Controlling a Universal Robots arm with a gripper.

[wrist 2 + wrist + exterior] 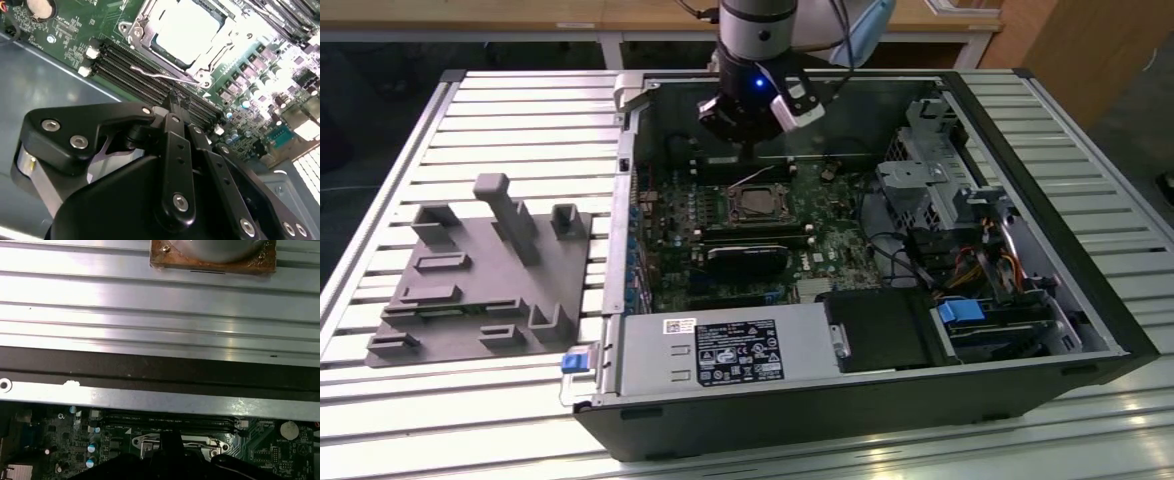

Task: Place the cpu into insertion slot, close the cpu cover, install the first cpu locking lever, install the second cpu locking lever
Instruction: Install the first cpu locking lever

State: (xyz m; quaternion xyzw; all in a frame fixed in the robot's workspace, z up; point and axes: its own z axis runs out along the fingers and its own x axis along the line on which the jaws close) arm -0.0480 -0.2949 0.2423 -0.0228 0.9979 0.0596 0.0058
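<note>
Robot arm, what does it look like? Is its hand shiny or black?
The arm is a round silver-grey tube with a dark band, and a little blue light glows near its wrist. Its hand is mostly black, with a white part on one side. In the second wrist view the hand is made of chunky black bars joined with shiny silver screws.

Green circuit board. Dull silver-grey cpu, shiny silver cpu cover. Black gripper, black memory slots. Plain grey fixture on the left. Silver table, ribbed stripes. Silver power supply with black label, blue tab near it.
</note>
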